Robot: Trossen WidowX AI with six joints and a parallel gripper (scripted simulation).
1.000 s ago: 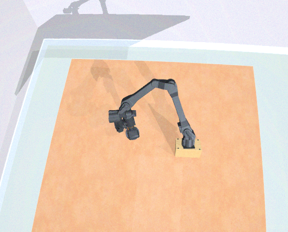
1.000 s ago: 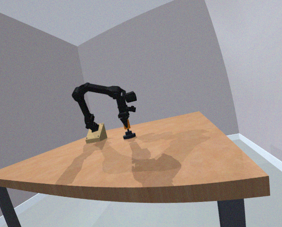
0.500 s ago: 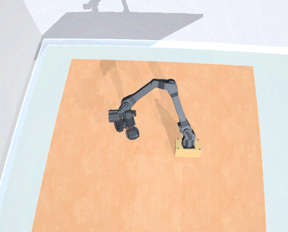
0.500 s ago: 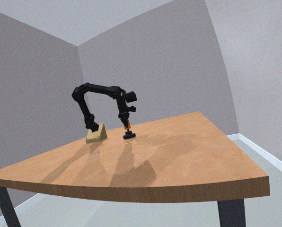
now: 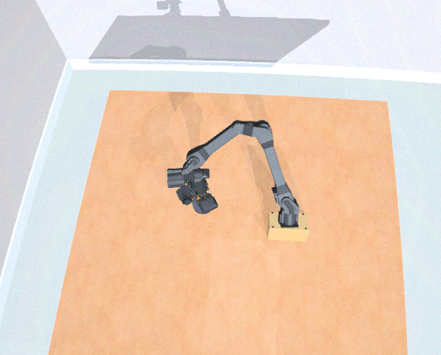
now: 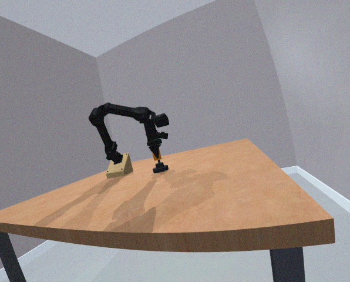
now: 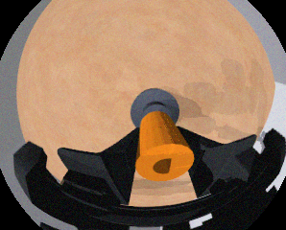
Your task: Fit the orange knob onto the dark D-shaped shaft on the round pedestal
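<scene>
The orange knob (image 5: 199, 197) (image 6: 157, 155) (image 7: 164, 139) is upright between the fingers of my gripper (image 6: 157, 155) (image 7: 157, 130), which is shut on it. The D-shaped hole shows in the knob's near end in the wrist view. The dark round pedestal (image 5: 201, 209) (image 6: 160, 168) (image 7: 143, 102) stands on the table right below the knob. In the exterior view a short piece of the dark shaft (image 6: 158, 161) shows between the knob's lower end and the pedestal's raised step. The knob is at the shaft's top, not down on the pedestal. The shaft's flat side is hidden.
The arm's pale wooden base block (image 5: 287, 234) (image 6: 115, 174) stands on the wooden table (image 5: 228, 286) (image 6: 245, 188), to the right of the pedestal in the top view and to its left in the exterior view. Arm shadows fall across the table.
</scene>
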